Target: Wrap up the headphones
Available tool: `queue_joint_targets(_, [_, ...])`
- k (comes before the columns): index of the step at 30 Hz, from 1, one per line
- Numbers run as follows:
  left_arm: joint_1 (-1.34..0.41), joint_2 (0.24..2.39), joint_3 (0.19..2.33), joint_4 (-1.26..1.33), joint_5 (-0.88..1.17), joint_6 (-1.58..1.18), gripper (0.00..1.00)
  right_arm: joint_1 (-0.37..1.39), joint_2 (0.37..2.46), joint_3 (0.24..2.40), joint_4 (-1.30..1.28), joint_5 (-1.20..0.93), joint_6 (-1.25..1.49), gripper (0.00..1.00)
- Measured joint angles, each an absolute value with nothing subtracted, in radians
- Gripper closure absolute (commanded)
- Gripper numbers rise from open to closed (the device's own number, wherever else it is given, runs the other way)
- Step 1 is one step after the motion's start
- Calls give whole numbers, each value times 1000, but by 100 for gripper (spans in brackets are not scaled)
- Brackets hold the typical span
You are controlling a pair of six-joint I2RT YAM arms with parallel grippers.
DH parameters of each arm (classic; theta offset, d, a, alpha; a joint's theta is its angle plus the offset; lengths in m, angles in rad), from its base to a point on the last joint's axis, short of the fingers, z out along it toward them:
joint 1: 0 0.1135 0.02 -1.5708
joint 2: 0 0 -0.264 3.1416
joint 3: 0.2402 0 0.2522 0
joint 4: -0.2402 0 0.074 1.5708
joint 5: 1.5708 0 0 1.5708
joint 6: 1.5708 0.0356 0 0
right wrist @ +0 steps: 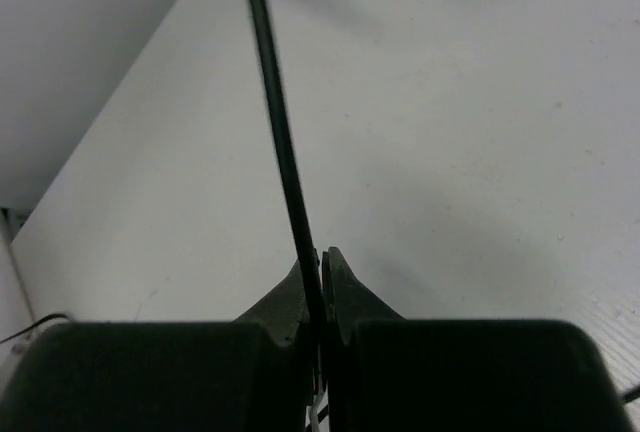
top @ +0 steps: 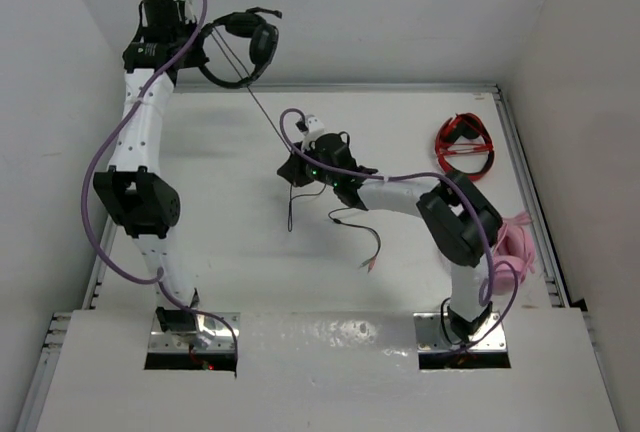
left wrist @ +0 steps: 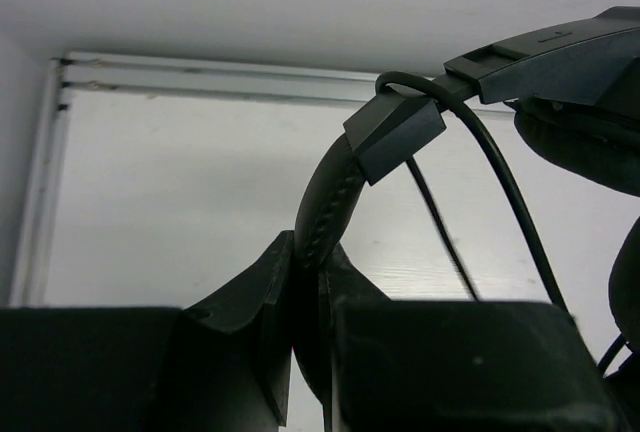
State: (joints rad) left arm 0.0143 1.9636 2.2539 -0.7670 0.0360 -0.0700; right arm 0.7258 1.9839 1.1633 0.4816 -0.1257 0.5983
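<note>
The black headphones [top: 243, 44] hang in the air at the back left, above the table's far edge. My left gripper [top: 203, 44] is shut on their padded headband [left wrist: 325, 207], with an earcup [left wrist: 590, 142] off to its right. The thin black cable [top: 262, 112] runs taut from the headphones down to my right gripper [top: 297, 167], which sits low over the table's middle. In the right wrist view, the right gripper [right wrist: 322, 257] is shut on the cable [right wrist: 275, 122]. The rest of the cable [top: 352, 222] lies loose on the table, ending in a plug [top: 371, 265].
A red headset [top: 465, 147] lies at the back right of the table. A pink headset [top: 518, 242] sits at the right edge beside the right arm. Metal rails [left wrist: 200, 77] border the table, and walls close in behind and on both sides.
</note>
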Motion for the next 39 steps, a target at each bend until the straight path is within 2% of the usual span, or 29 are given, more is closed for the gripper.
queue_joint_targets(4, [20,2003,2242,-739,-64,-8,100,744,1877,1142,447,-161,515,100])
queue_joint_targets(13, [-4,2029,2225,-709,-138,136,100,752,1716,1135,262,-195,384,100])
queue_joint_targets(18, [-98,1991,2009,-588,-196,325,100,776,1682,1282,-4,-186,272,100])
queue_joint_targets(22, [-193,1889,1699,-504,-207,522,100,782,1645,1417,-218,-72,181,100])
queue_joint_targets(25, [-265,1815,1569,-523,-143,648,100,778,1601,1451,-333,59,100,100])
queue_joint_targets(32, [-319,1638,1560,-585,-12,825,100,698,1559,1450,-429,241,-56,100])
queue_joint_targets(39, [-472,1580,1530,-610,-47,901,100,649,1545,1449,-430,292,-183,100])
